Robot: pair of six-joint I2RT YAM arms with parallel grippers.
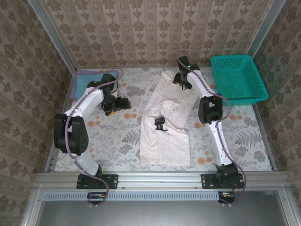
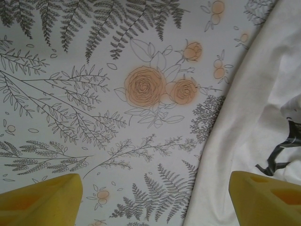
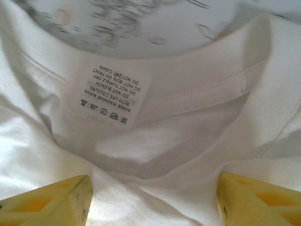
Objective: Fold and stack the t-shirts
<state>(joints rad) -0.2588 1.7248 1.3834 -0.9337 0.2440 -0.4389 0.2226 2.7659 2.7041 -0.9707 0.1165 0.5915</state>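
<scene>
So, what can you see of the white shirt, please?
The white shirt looks like soft off-white cotton with a small black print. It lies on the table, apparently folded lengthwise into a long strip, slightly creased, collar at the far end. A care label sits inside the collar. The open right gripper is over the collar; contact is unclear.

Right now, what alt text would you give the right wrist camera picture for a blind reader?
Close-up of an off-white t-shirt, showing its collar and care label, the washing instructions reading upside down. The right gripper hangs open over the cloth, its two yellow fingertips at the bottom corners, gripping nothing.
</scene>
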